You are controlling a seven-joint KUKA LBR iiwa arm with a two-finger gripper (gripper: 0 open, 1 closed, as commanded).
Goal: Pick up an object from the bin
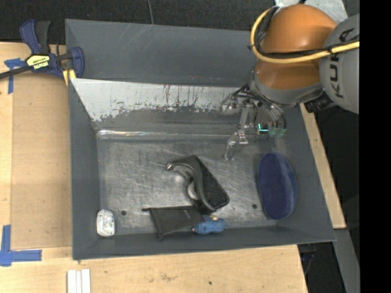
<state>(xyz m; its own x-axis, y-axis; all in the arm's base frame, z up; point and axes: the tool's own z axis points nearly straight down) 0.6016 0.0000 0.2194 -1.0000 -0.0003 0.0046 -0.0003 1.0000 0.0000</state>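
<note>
My gripper (235, 142) hangs under the orange wrist cover at the bin's back right, above bare floor near the back wall, with nothing seen in it. A dark blue oval pad (277, 186) lies to its right and nearer the front, by the right wall. A black tool with a grey curved handle (198, 182) lies to its front left in the middle of the bin, well apart from it.
A flat black piece (174, 220) and a small blue part (209, 226) rest along the front wall. A small silver-white block (105, 223) sits in the front left corner. The arm comes in over the right rim.
</note>
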